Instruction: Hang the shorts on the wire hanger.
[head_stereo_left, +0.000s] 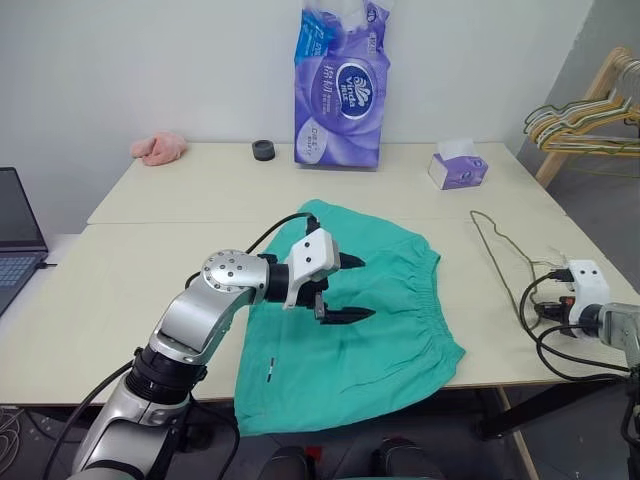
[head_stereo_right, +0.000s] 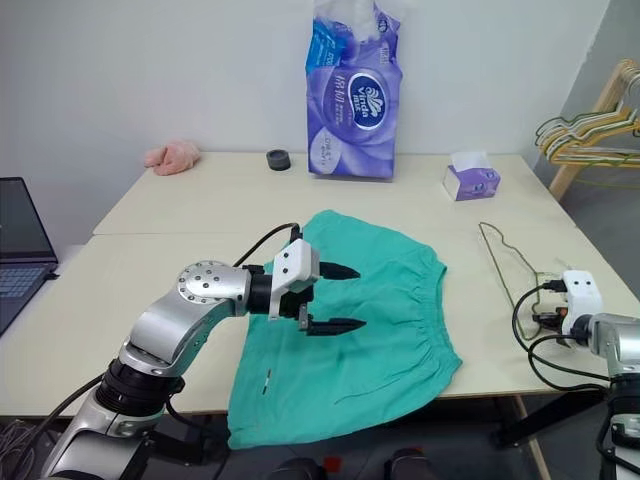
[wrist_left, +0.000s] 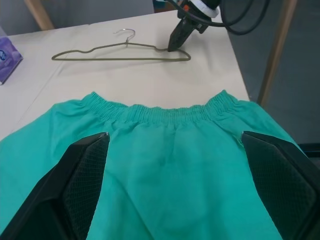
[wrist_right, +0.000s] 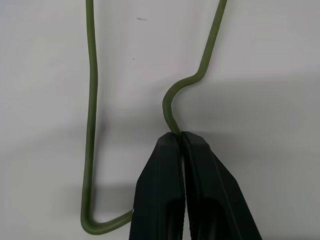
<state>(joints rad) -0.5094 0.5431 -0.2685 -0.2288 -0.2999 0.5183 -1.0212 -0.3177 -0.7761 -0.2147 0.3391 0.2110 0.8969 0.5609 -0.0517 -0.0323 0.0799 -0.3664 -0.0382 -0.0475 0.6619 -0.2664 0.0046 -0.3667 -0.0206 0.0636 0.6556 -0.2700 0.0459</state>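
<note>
shorts: matt teal cloth, softly creased, gathered waistband
wire hanger: thin smooth olive wire, slight sheen
table: smooth matt cream top
tissue pack, behind the shorts: glossy purple plastic wrap

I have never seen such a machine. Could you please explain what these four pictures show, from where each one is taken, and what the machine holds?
This is a humanoid robot with two arms, each ending in a two-finger gripper. Two pictures come from cameras in its head, looking down at a table. The other two come from cameras on its wrists. Green shorts lie flat on the table. The left gripper hovers open above them. Beside the shorts lies a thin wire hanger. The right gripper is shut on the wire hanger near one end. Further back are a purple paper pack, a tissue box and a pink cloth.
</note>
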